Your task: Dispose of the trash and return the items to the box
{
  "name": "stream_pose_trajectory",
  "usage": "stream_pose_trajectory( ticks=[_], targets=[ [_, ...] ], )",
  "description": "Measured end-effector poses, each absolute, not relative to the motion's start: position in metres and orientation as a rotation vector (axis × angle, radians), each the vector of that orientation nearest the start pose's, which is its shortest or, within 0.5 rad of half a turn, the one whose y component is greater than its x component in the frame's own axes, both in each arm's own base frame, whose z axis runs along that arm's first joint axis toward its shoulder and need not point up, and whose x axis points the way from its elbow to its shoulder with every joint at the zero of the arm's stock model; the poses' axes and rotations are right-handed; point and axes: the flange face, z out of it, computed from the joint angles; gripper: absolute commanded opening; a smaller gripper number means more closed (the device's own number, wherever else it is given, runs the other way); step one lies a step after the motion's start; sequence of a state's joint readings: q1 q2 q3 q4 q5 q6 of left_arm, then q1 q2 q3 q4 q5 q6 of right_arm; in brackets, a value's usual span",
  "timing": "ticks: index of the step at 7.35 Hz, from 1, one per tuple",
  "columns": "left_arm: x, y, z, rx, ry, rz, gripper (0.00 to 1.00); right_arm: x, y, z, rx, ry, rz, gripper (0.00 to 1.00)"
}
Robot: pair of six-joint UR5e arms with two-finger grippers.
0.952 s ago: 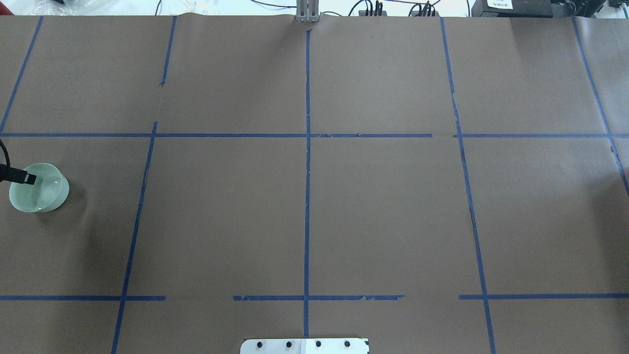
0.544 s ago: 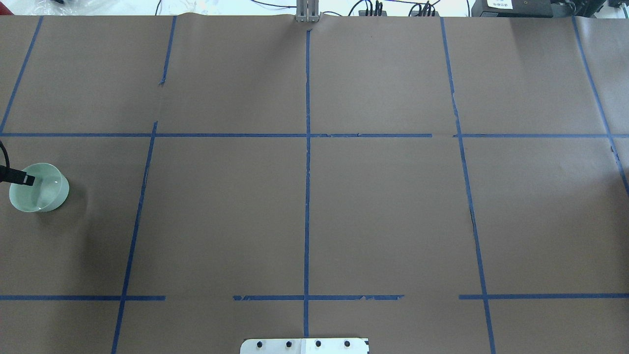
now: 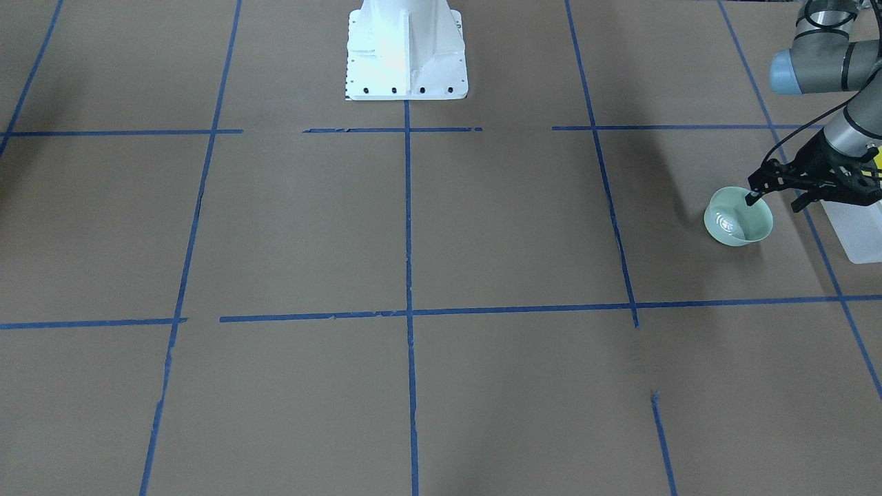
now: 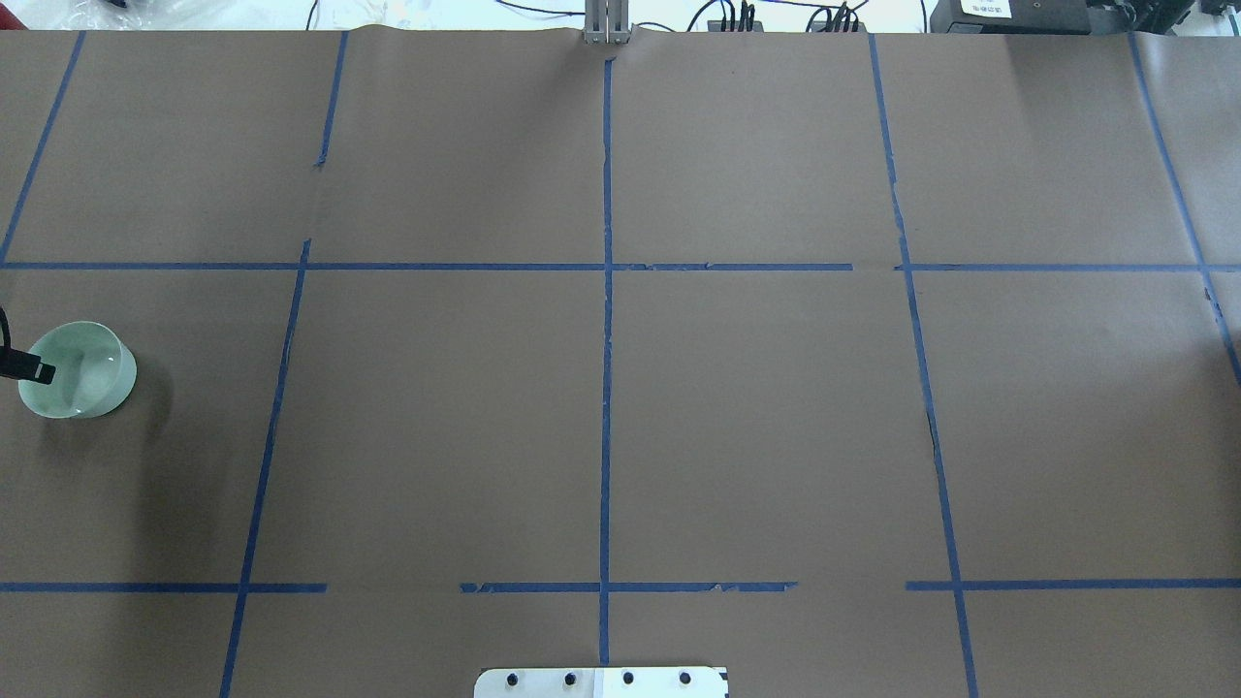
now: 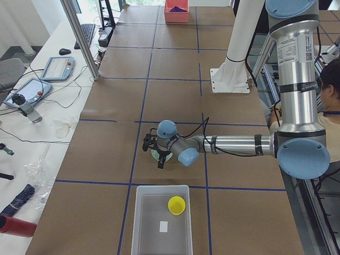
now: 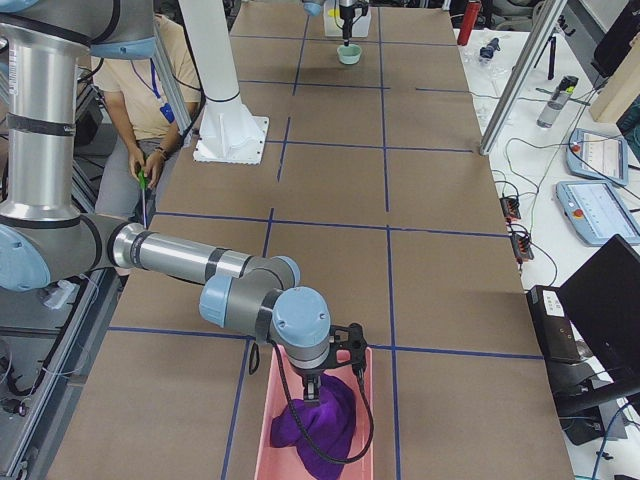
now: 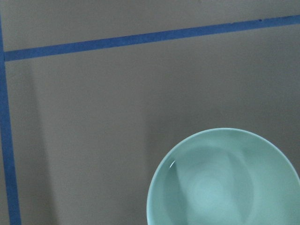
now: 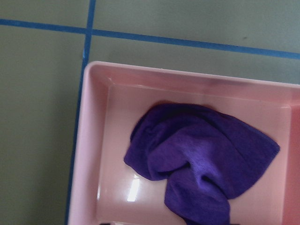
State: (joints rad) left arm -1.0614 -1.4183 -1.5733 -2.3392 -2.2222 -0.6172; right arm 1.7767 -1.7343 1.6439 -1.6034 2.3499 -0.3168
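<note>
Change: left gripper's fingertip (image 4: 39, 371) has drawn back since 0.5 s ago, from over bowl's middle toward its box-side rim; bowl hasn't moved.
Bowl (image 3: 737, 219): mint green, on table near box (image 5: 149, 212), not touching, on box's table-centre side.
Bowl attitude: upright, mouth up; round, so no long axis.
Left gripper (image 3: 775, 201): fingers spread, astride bowl's box-side wall, one tip inside, one outside.
Cup (image 5: 176, 204): yellow, inside box, mouth up.
Right gripper (image 6: 312, 392): well apart from box, at table's other end, over pink bin (image 6: 275, 420) w/ purple cloth (image 8: 201, 159); fingers spread.
</note>
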Motion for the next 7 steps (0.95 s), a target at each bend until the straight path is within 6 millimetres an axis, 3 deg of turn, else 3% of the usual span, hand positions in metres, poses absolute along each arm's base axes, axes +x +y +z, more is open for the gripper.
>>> stream_pose_trajectory(
  ticks=[1,2,3,4,5,7],
  targets=[
    [0.162,-0.431,0.652,0.156,0.850,0.106,0.85,0.122,-0.409,0.665,0.104,-0.819,-0.011,1.00],
    [0.170,-0.433,0.654,0.146,0.851,0.118,0.53,0.100,-0.420,0.627,0.126,-0.842,0.018,1.00],
    [0.178,-0.432,0.655,0.137,0.853,0.131,0.28,0.080,-0.426,0.597,0.136,-0.858,0.031,1.00],
    [0.184,-0.430,0.655,0.131,0.853,0.143,0.13,0.065,-0.428,0.578,0.134,-0.869,0.040,1.00],
    [0.187,-0.429,0.658,0.126,0.851,0.150,0.00,0.055,-0.429,0.568,0.128,-0.883,0.040,1.00],
    [0.189,-0.428,0.661,0.123,0.847,0.155,0.00,0.040,-0.430,0.557,0.108,-0.920,0.045,1.00]
  ],
)
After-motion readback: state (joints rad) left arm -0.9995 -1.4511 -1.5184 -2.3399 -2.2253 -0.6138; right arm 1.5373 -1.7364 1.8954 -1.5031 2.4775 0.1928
